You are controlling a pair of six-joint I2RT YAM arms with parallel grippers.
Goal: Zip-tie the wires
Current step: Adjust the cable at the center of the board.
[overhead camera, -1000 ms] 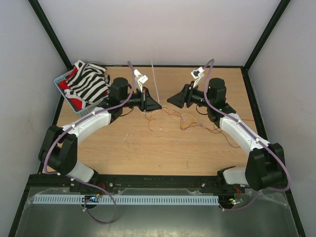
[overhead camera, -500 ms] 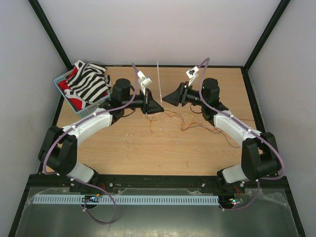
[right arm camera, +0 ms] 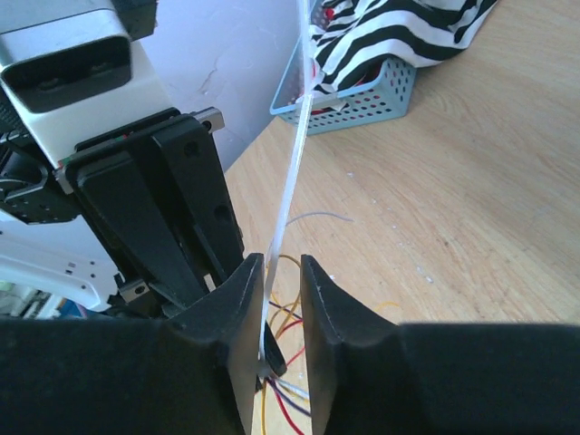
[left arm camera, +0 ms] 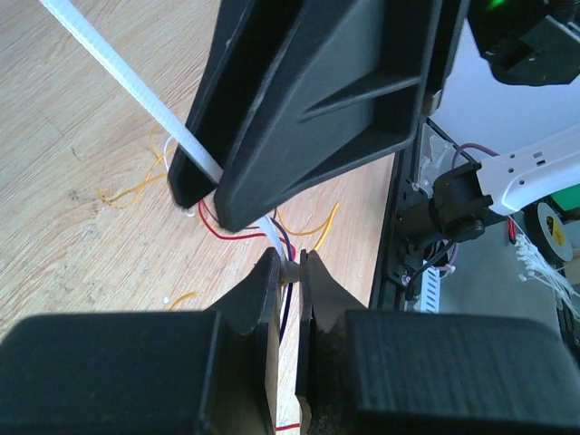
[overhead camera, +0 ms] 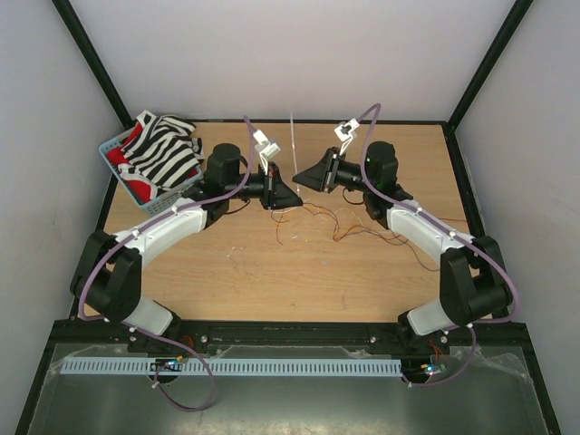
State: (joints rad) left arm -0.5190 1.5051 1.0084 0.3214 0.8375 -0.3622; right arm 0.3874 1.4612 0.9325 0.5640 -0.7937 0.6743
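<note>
The zip tie (overhead camera: 293, 145) stands nearly upright between the two grippers at the table's back middle. My left gripper (left arm camera: 290, 260) is shut on the tie's lower end, where the thin red, yellow and dark wires (left arm camera: 227, 234) pass. In the left wrist view the white strip (left arm camera: 136, 91) runs up to the left between the right gripper's black fingers (left arm camera: 308, 100). My right gripper (right arm camera: 281, 261) straddles the strip (right arm camera: 292, 181). The strip lies against its left finger, and a gap shows on the other side. Loose wires (overhead camera: 353, 227) curl on the wood below the grippers (overhead camera: 292, 186).
A blue basket (overhead camera: 111, 145) holding a black-and-white striped cloth (overhead camera: 168, 149) stands at the back left corner. Black frame posts and white walls border the table. Purple cables run along both arms.
The right gripper has moved left onto the zip tie, and its jaws have narrowed around the strip. The strip now stands a little further right. The left gripper has moved slightly right.
</note>
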